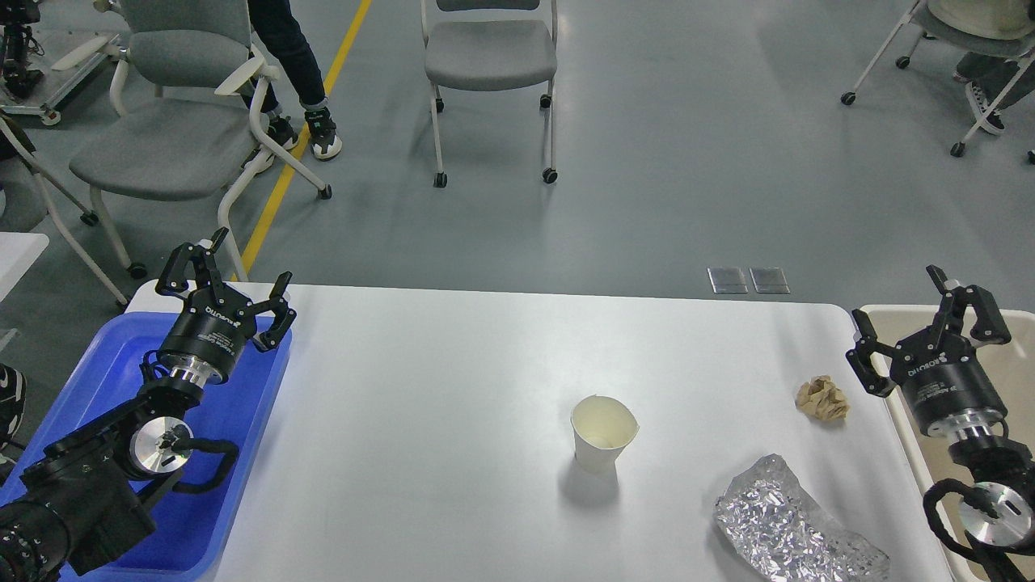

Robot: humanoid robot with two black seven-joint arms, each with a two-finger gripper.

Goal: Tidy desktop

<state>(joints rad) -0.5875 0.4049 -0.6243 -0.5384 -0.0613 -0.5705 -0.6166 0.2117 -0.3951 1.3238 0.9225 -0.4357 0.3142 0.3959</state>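
The white desktop [453, 388] fills the middle of the head view. On it a white paper cup [602, 433] stands upright, empty, right of centre. A crumpled brown paper ball [822, 398] lies further right. A crumpled sheet of silver foil [788, 529] lies at the front right. My left gripper [247, 279] hangs open over the far end of the blue tray [242, 453], holding nothing. My right gripper [896, 303] is open at the desktop's right edge, beside the beige bin [889, 317], a little right of the paper ball.
Grey wheeled chairs [489, 56] stand on the floor beyond the desktop's far edge. A person's legs [295, 73] are at the back left, near a yellow floor line. Another small white table corner [20, 250] shows at the far left.
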